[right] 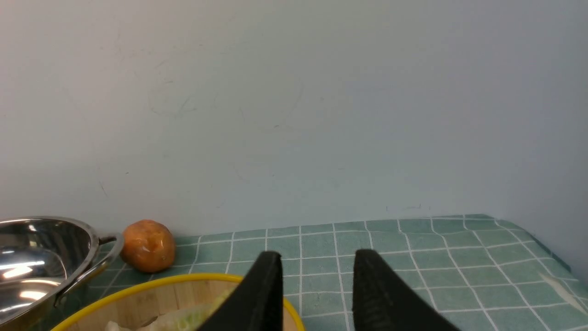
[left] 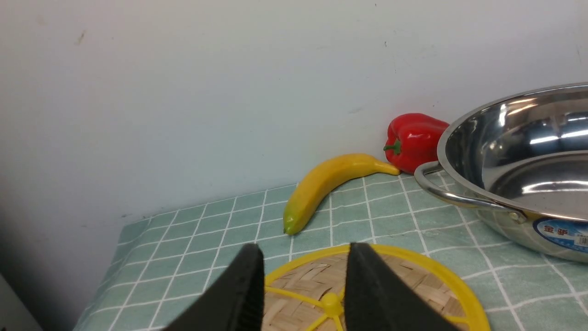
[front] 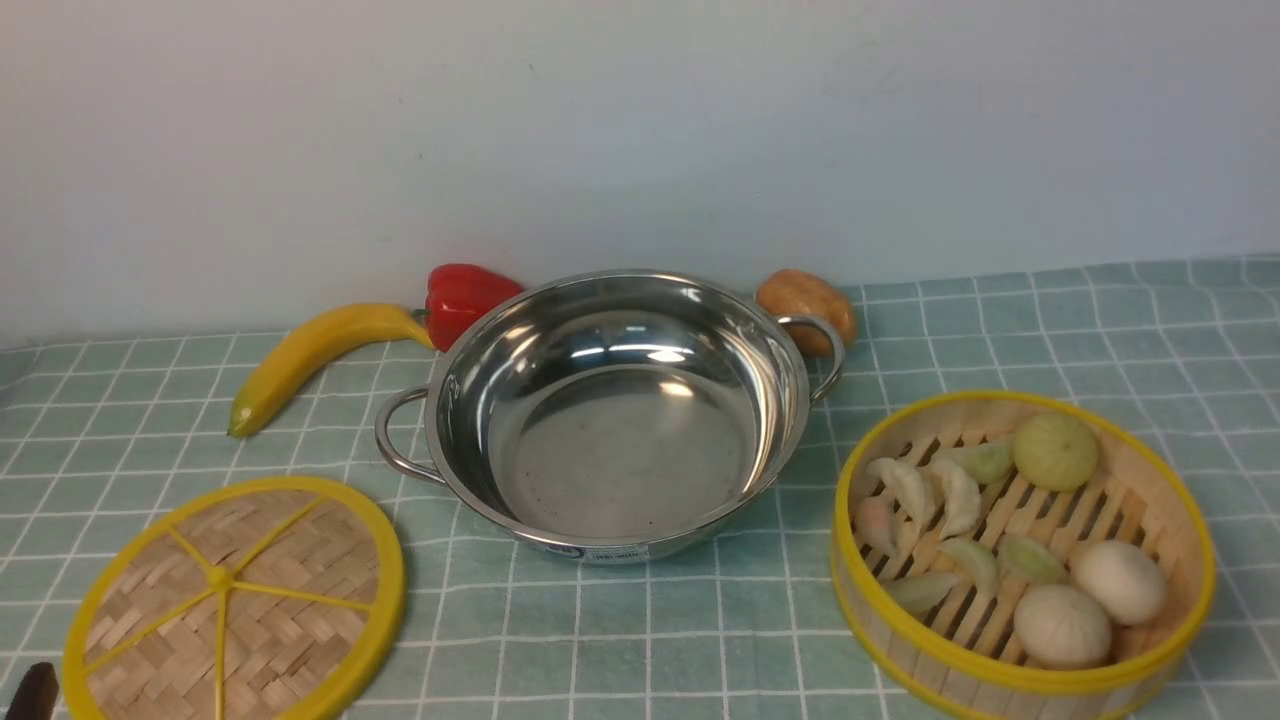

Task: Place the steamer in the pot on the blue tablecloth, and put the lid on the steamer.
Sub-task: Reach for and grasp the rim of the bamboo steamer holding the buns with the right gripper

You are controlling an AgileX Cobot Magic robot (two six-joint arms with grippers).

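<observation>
Front view: pot at centre of frame on blue tablecloth. Steamer at lower right, on the cloth beside the pot. Lid flat at lower left. Banana and red pepper at upper left of pot.
Left wrist view: left gripper released, fingers parted over lid, knob between them.
Right wrist view: right gripper likewise parted, above steamer rim.
</observation>
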